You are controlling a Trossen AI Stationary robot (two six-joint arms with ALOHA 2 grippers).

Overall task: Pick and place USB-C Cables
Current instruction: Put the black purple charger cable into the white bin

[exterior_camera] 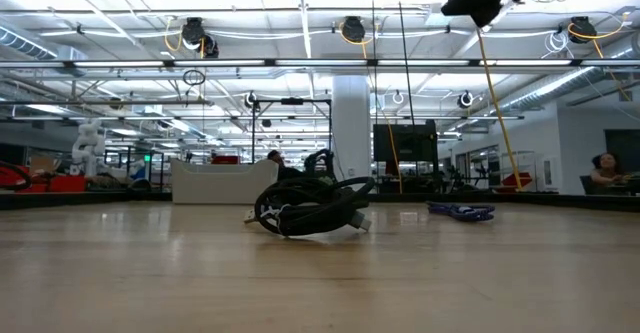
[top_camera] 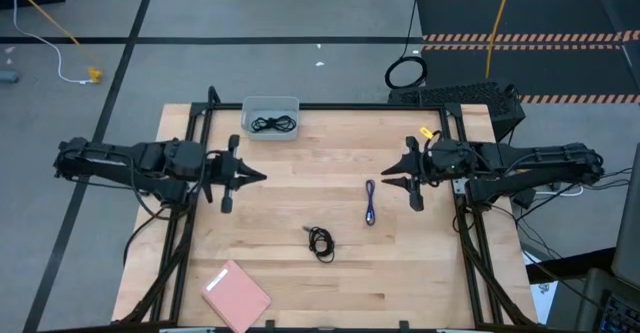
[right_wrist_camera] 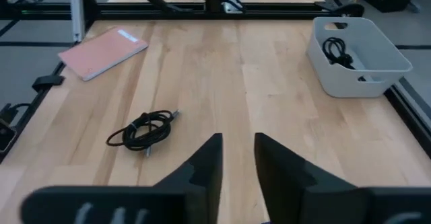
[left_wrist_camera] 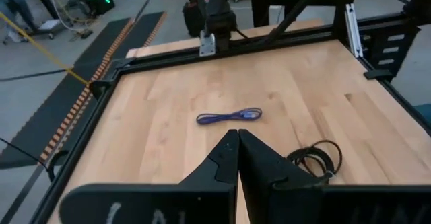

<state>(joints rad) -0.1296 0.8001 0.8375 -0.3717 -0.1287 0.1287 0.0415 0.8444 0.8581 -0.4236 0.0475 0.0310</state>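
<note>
A coiled black USB-C cable (top_camera: 320,241) lies on the wooden table near its middle and shows in the low view (exterior_camera: 310,208) and right wrist view (right_wrist_camera: 141,131). The purple-blue cable (top_camera: 370,203) lies stretched out to its right (left_wrist_camera: 229,117). The second black cable (top_camera: 271,124) rests inside a grey bin (top_camera: 250,104) at the far edge (right_wrist_camera: 337,51). My left gripper (top_camera: 260,177) hovers shut over the table's left half. My right gripper (top_camera: 386,178) hovers open just beyond the purple-blue cable's far end. Neither touches anything.
A pink rectangular pad (top_camera: 236,295) lies at the near edge, left of centre. A black frame rail (top_camera: 190,153) borders the table. On the floor beyond are a black ring-shaped hoop (top_camera: 405,73) and a yellow cord (top_camera: 50,18). Bare wood lies between the grippers.
</note>
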